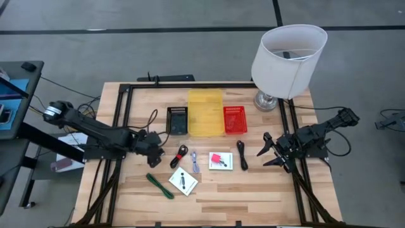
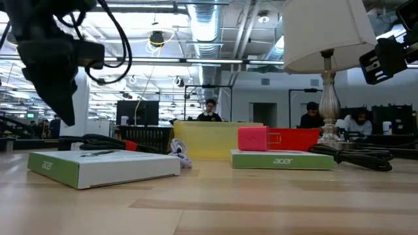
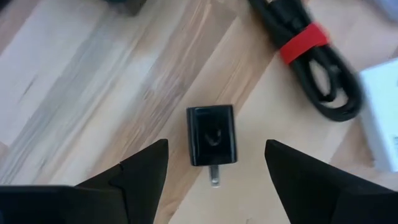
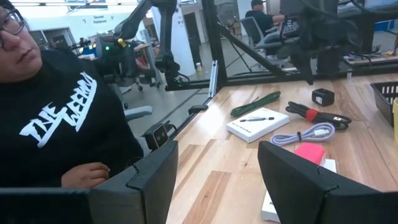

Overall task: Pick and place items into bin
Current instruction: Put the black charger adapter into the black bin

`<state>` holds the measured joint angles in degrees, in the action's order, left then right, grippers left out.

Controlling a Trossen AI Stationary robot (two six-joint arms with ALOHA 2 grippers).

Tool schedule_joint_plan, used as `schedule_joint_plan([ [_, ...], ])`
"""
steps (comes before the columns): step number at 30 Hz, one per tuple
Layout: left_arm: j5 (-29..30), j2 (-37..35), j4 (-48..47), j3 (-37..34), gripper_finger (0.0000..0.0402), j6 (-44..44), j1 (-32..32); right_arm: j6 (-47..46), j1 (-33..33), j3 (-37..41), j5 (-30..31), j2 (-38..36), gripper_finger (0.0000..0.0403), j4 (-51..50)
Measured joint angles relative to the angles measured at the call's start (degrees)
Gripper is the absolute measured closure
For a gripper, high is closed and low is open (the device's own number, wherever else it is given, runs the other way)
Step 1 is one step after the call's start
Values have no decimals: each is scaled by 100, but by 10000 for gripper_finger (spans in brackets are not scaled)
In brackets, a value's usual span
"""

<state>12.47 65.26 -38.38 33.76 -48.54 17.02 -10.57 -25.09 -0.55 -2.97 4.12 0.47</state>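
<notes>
Start from the tiny black block, a small plug-in charger lying flat on the bare wood. In the left wrist view it sits squarely between your left gripper's two fingers, a clear gap on each side, nothing touching. Its metal prongs point back toward the wrist, so its long axis runs along the gripper's reach and its short width lies across the jaws, which suits a pinch as it stands.

On the high view the block lies at about 3 o'clock from the left gripper, just past its tips, and at about 8 o'clock from the black bin, near it. The left gripper stands wide and empty.

Just beside the block, at about 3 o'clock, is the red-black cord; you should keep the outer finger off it as you descend.

The left arm is plainly the nearer one. The right gripper waits well apart at the table's 3 o'clock side, fingers spread and holding nothing.

My judgement: go straight down, no turn of the wrist needed.
</notes>
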Motion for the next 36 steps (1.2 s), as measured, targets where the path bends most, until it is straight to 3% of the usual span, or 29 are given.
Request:
schedule_joint_plan([
  [10, -78, 417, 242, 43, 141, 222, -70, 0, 1, 2, 1, 0, 184, -2],
  [36, -380, 424, 300, 61, 141, 484, -385, 0, -1, 2, 0, -2, 184, 0],
])
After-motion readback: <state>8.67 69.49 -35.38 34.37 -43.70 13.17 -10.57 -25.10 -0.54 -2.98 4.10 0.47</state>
